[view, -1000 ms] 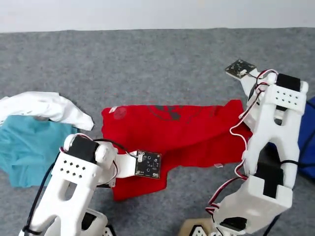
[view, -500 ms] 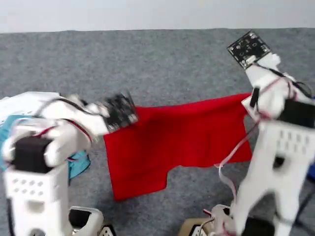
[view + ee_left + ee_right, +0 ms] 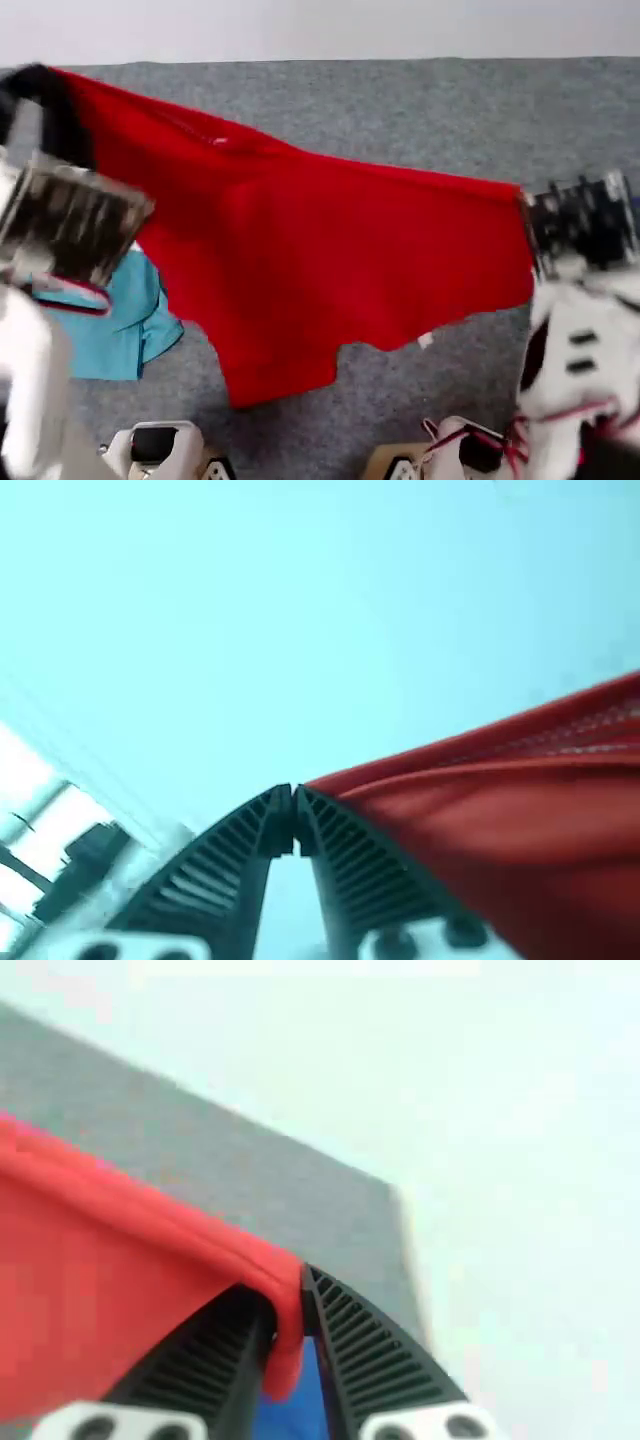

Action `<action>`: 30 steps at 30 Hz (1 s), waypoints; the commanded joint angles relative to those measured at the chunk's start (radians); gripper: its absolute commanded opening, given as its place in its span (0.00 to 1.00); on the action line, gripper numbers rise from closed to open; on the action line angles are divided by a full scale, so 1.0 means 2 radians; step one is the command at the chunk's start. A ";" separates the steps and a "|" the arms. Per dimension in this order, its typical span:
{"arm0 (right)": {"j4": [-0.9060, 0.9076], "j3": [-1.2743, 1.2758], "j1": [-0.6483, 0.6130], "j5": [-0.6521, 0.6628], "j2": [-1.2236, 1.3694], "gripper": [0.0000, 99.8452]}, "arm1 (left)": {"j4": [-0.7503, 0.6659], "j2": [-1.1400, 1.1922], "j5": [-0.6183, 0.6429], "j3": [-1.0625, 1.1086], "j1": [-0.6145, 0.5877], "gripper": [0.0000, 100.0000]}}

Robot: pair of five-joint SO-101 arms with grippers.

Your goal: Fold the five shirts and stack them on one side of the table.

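Red shirt (image 3: 330,260) hangs stretched between left fingers (image 3: 240,852) and right fingers (image 3: 362,1332), each pinching an edge

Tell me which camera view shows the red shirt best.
The high view: most of the red shirt hangs spread between the arms. The wrist views show edges of it, gripped in the jaws of the left gripper and the right gripper.

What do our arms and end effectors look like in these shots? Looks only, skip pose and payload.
The left arm and right arm are both white plastic shells. The right one has black slots and red and white cables near its base. The left end effector and right end effector each have black, ribbed, tapering fingers on a white base with round holes.
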 commanded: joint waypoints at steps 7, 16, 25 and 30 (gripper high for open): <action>-0.011 -0.022 0.089 -0.005 -0.104 0.01 | -0.035 -0.006 0.005 -0.141 -0.008 0.00; -0.007 -0.020 0.137 0.015 -0.152 0.01 | -0.025 -0.006 0.005 -0.212 -0.008 0.00; -0.013 0.074 0.135 0.015 -0.129 0.01 | 0.103 0.002 0.004 -0.166 -0.008 0.00; -0.013 0.163 0.081 0.015 -0.128 0.01 | 0.130 0.002 0.004 -0.035 -0.008 0.00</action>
